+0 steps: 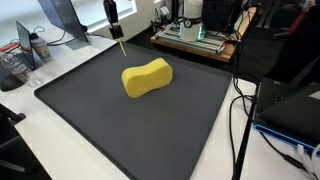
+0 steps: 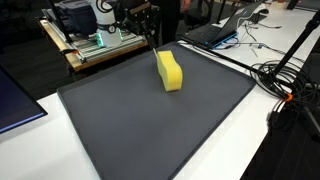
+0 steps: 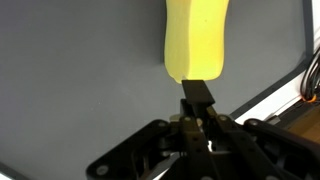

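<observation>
Wrist view: peanut-shaped yellow sponge (image 3: pixel 197 38) before the end effector (image 3: pixel 197 118), clamped on perhaps a stick (image 3: pixel 196 92).

Sponge (image 3: pixel 196 40) cut off by wrist view's top

A dark mat (image 1: pixel 150 130) covers the white table (image 1: pixel 50 140). Behind the mat sits a wooden board (image 1: pixel 190 45), with black cables (image 1: pixel 238 120) beside the mat.

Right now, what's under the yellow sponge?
The yellow sponge rests on the dark mat, which shows all around it. The patch directly beneath is covered, so anything lying there cannot be seen.
</observation>
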### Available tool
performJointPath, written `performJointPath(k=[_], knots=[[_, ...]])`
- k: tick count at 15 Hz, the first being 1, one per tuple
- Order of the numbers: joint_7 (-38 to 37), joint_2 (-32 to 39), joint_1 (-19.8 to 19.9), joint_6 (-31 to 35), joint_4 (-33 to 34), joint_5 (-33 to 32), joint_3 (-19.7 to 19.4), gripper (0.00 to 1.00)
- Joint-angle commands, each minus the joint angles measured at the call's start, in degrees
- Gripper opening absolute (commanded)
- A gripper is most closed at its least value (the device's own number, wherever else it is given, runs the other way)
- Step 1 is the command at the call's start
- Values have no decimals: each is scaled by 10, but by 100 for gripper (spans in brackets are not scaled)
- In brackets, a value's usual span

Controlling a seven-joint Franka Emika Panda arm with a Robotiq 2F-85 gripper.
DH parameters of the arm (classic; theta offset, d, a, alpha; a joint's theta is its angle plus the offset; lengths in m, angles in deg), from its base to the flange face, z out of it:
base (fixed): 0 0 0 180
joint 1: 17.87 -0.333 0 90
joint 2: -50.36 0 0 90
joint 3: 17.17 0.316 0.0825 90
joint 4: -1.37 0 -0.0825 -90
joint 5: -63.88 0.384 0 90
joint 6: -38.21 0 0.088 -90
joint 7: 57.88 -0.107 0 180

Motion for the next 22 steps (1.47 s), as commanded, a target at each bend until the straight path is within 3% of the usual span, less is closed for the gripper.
performJointPath(k=[1, 6, 7, 8, 13, 14, 22], knots=[[26, -37, -12, 52, -58, 56, -12, 3], [27, -60, -21, 103, -114, 85, -9, 3], [15, -29, -17, 79, -76, 64, -13, 3], [15, -31, -19, 83, -81, 63, -13, 12], [15, -29, -19, 83, -80, 63, -15, 12], [15, -29, -19, 83, -80, 63, -15, 3], [23, -100, -38, 154, -174, 68, -10, 3]])
